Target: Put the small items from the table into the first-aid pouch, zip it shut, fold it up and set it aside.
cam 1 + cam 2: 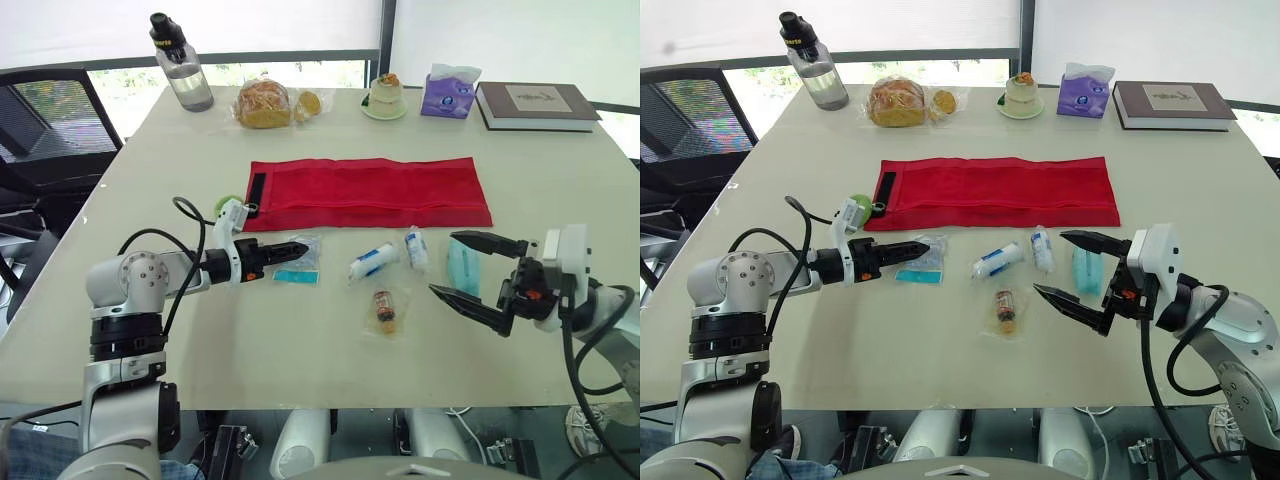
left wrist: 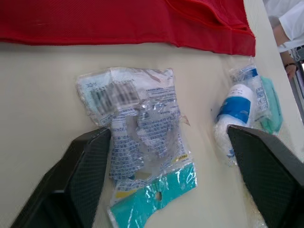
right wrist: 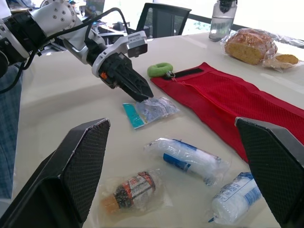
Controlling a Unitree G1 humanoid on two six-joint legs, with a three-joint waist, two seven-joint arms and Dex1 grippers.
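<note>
Your left gripper (image 1: 302, 246) has its jaws apart over the middle of the clear packet (image 2: 142, 142), just in front of the flat red pouch (image 1: 370, 192). Its thin film could slide or crumple as you close. The gauze roll (image 1: 372, 262) could roll if nudged. Your right gripper (image 1: 470, 270), jaws wide apart, hovers around the teal packet (image 1: 462, 262).
</note>
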